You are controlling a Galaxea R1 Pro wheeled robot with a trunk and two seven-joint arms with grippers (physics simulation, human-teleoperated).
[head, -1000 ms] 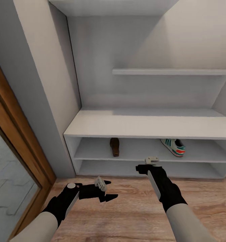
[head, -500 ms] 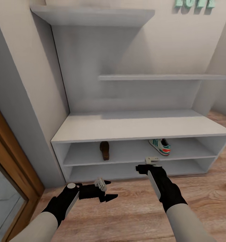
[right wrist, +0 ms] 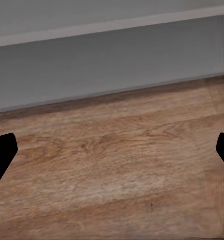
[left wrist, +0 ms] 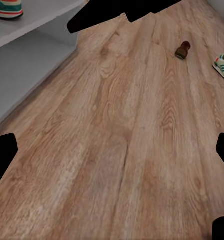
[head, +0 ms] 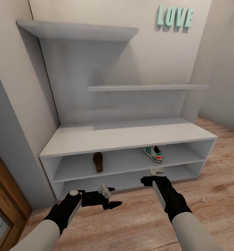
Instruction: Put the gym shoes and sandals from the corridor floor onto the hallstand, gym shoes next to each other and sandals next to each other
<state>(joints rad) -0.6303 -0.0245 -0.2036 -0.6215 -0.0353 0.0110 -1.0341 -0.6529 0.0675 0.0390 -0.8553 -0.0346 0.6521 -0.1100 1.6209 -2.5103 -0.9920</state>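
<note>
Both grippers spread, empty: left (head: 108, 198), right (head: 152, 176). One sneaker (head: 152, 153) and sandal (head: 98, 161) on rack (head: 127, 134); others (left wrist: 223, 66) (left wrist: 182, 50) on floor (left wrist: 117, 150). Probably light, semi-stiff; best pinched at heel rim.

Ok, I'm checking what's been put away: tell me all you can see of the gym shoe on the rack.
The gym shoe is a white low-top with teal-green side stripes and orange-red patches. It rests alone on the upper open shelf of the hallstand, toward its right end, well apart from the brown sandal on that shelf.
</note>
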